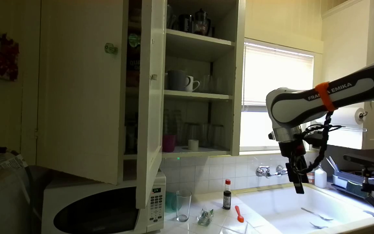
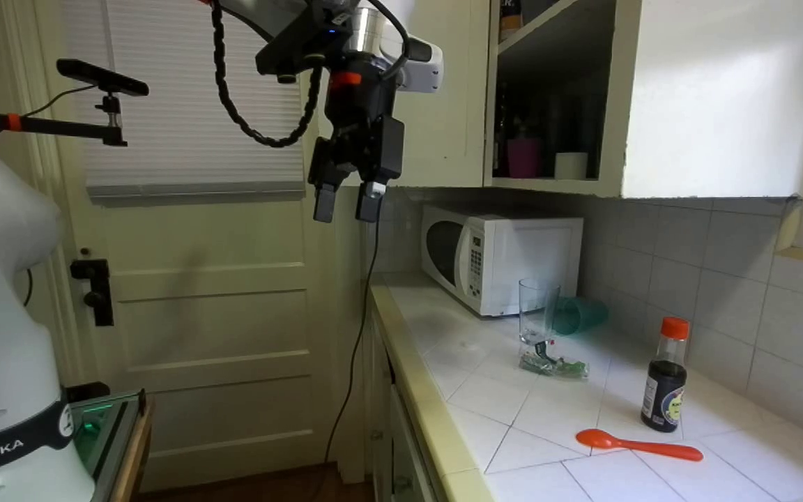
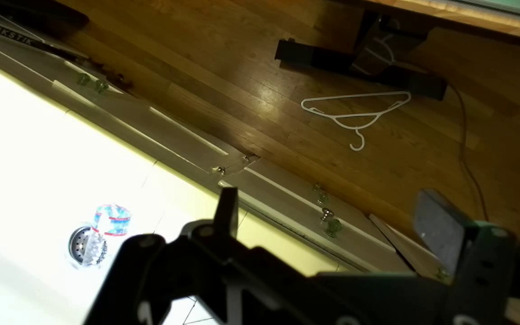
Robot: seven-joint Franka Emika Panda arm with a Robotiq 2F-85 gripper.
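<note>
Hanging: hand (image 2: 346,211), spread wide, empty; orange spoon (image 2: 638,445): lower, well apart, on counter (image 2: 534,399)

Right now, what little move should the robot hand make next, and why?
Maybe shift the gripper a little sideways toward the counter before lowering. It is open and empty, and between its fingers the wrist view shows mostly cabinet doors and wooden floor, while the orange spoon and red-capped bottle are on the counter.

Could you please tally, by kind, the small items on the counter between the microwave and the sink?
Drinking vessels: 2, tall clear glass, teal tumbler on its side
Bottles: 1, red-capped bottle of dark liquid
Spoons: 1, orange-red spoon
Wrappers: 1, crumpled greenish wrapper
Total: 5
</note>
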